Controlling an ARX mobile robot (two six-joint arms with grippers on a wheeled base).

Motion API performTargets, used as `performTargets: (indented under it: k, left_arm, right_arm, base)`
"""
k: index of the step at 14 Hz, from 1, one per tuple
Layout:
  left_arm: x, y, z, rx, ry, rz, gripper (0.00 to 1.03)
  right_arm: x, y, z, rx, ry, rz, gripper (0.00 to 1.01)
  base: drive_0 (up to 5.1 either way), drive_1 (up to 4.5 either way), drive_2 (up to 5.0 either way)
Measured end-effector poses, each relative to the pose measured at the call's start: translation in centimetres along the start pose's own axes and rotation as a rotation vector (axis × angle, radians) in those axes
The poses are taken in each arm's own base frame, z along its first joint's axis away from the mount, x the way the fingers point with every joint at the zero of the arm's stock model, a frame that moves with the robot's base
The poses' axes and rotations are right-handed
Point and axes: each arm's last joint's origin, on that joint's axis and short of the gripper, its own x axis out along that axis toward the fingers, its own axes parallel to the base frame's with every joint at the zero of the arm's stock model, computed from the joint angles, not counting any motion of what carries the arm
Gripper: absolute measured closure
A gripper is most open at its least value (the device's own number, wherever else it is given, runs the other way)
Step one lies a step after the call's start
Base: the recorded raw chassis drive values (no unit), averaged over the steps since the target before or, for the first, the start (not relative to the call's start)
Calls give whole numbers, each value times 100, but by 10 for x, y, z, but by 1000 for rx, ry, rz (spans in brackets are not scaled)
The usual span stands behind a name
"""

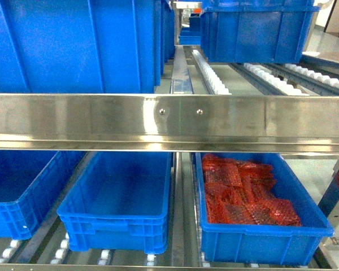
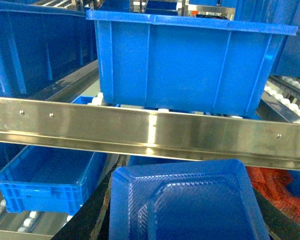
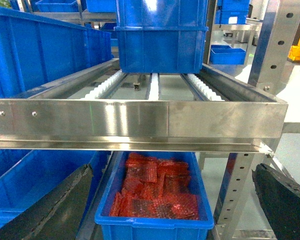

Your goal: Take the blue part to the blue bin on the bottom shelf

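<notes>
The blue part (image 2: 190, 205), a shallow textured plastic tray, fills the lower left wrist view. My left gripper (image 2: 185, 222) is shut on it, with dark fingers (image 2: 92, 212) showing at either side. It hangs in front of the steel rail, above the bottom shelf (image 1: 61, 253) with its white rollers. An empty blue bin (image 1: 121, 197) stands on that shelf at centre and shows as the empty blue bin (image 2: 45, 180) in the left wrist view. My right gripper (image 3: 165, 210) is open with nothing between its fingers. Neither gripper shows in the head view.
A blue bin of red parts (image 1: 260, 197) sits right of the empty one; another blue bin (image 1: 17, 192) sits left. A riveted steel rail (image 1: 169, 121) of the upper tier crosses above them. Large blue bins (image 1: 73, 45) stand on that tier. A rack post (image 3: 240, 190) rises at right.
</notes>
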Motion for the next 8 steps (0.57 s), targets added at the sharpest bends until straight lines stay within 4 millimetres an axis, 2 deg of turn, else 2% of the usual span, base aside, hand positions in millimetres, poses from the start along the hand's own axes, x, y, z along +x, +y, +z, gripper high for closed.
performTargets:
  k: [8]
  left_arm:
    - [0,0,0,1,3,0,59]
  right_arm:
    - [0,0,0,1,2,-3,3]
  base:
    - [0,0,0]
